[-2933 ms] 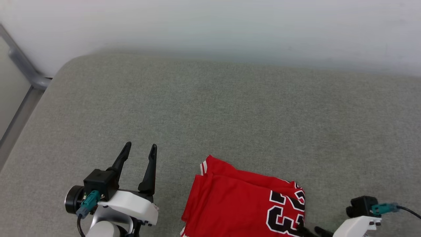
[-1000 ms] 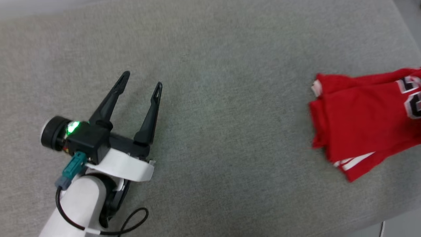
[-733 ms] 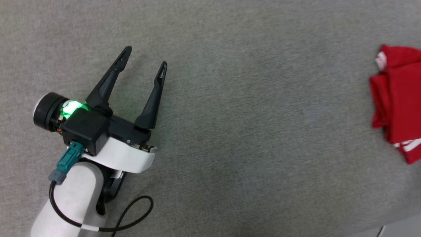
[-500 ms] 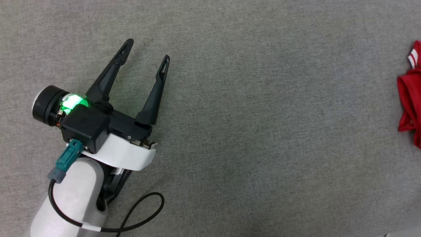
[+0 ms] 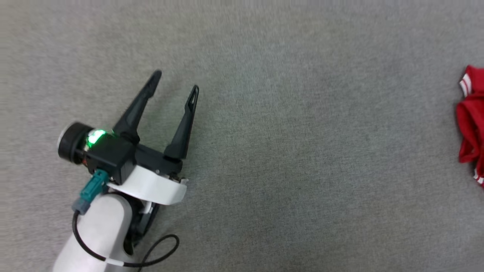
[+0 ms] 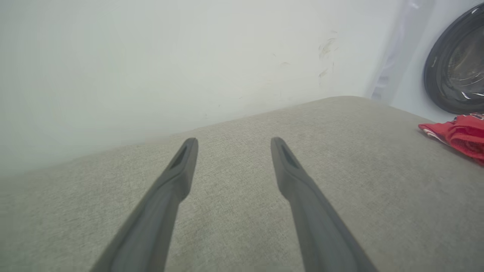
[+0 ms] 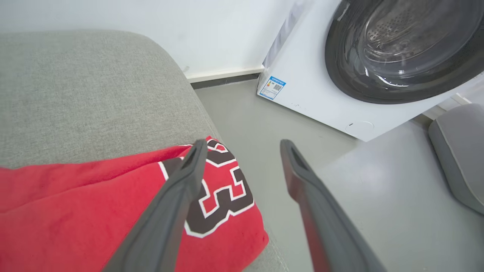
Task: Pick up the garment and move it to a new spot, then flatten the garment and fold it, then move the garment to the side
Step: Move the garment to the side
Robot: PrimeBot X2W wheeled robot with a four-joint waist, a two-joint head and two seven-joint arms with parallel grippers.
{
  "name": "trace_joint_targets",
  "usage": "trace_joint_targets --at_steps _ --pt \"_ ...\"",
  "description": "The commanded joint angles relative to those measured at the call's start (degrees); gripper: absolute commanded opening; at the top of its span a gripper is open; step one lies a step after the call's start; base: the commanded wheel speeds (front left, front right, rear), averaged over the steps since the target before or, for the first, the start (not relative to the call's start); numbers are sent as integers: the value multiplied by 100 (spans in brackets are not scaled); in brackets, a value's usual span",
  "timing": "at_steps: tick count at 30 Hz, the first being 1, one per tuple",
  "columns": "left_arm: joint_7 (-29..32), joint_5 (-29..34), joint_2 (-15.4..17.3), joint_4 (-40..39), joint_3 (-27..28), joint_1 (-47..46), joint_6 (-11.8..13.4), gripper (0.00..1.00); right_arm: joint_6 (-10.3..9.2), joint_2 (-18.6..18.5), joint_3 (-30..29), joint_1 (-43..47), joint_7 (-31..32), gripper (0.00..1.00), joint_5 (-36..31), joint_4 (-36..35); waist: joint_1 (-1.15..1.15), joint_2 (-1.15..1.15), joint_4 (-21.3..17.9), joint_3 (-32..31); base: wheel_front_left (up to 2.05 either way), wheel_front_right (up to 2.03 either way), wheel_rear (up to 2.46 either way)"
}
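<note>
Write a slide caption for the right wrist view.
Open right hand over the folded red garment at the grey cushion edge, with a washing machine on the floor beyond.

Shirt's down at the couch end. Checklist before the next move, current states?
1. Right hand open, nothing between its jaws: ok.
2. Left hand open, well apart from the garment: ok.
3. Garment folded, number facing up: ok.
4. Garment at the cushion end: ok.
5. Garment corner fully supported at that edge: cannot tell.
6. Right hand clear of the fabric: cannot tell.
</note>
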Motion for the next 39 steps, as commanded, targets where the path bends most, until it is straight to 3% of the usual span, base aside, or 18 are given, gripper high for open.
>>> trace_joint_targets --at_steps 1,10,19,26,39 --pt "-45 -38 -50 42 -1 130 36 100 -6 -49 31 156 -177 100 26 54 -1 0 90 -317 0 0 0" --pt "-194 -269 -344 526 44 848 307 100 -6 167 400 998 -1468 100 380 500 -1 0 359 -1433 0 0 0" --pt "-245 -464 -495 955 148 1538 569 100 -6 561 1042 1709 -1925 100 649 395 -1 0 589 -2273 0 0 0" --pt "-252 -531 -447 1107 284 1862 744 100 -6 1065 1622 2388 -1932 100 731 -327 -1 0 825 -2714 0 0 0" --pt "-238 -623 -347 1165 436 2150 945 100 -6 2064 2495 3475 -1643 100 773 -2313 -1 0 1002 -3036 0 0 0"
